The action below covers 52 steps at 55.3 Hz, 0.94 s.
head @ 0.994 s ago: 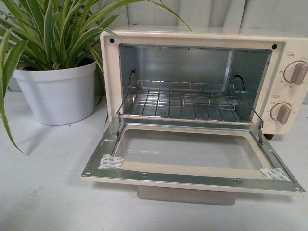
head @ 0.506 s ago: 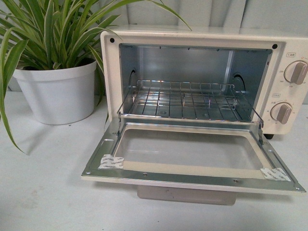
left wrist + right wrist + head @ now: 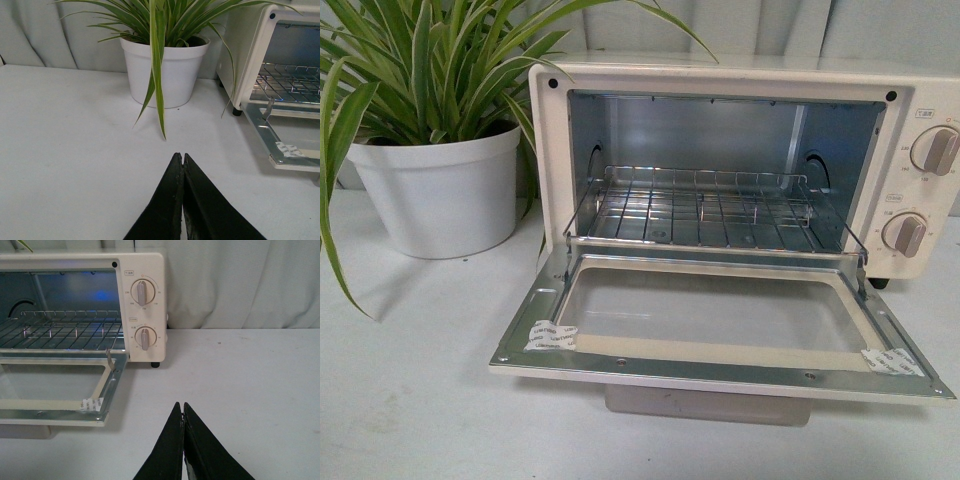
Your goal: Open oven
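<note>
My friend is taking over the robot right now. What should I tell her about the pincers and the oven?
Left pincer: shut, empty, over the bare white table, in front of the white potted plant.
Right pincer: shut, empty, over the table to the right of the oven.
Cream-white boxy toaster oven: glass-windowed door folded fully down, wire rack showing.
Done: oven is open. Left: nothing visible.

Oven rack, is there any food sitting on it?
No, the wire rack inside the oven is bare, with nothing resting on it behind the door that lies folded down.
</note>
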### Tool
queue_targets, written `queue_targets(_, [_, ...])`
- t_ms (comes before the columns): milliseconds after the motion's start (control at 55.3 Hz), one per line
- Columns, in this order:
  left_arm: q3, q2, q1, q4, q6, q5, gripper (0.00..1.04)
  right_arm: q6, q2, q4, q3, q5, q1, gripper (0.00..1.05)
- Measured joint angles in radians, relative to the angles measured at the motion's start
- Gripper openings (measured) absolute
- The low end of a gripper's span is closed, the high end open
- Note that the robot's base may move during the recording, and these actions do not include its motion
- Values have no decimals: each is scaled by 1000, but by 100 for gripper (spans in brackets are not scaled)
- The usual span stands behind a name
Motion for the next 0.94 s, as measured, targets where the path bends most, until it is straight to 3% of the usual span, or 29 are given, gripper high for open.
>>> queue_targets(181, [0,0,1,0,0,0,38,-2,0,0,0,0,0,31])
queue_targets(452, [0,0,1,0,0,0,100,-2,0,0,0,0,0,95])
queue_targets(940, [0,0,1,0,0,0,98,-1,0,0,0,0,0,95])
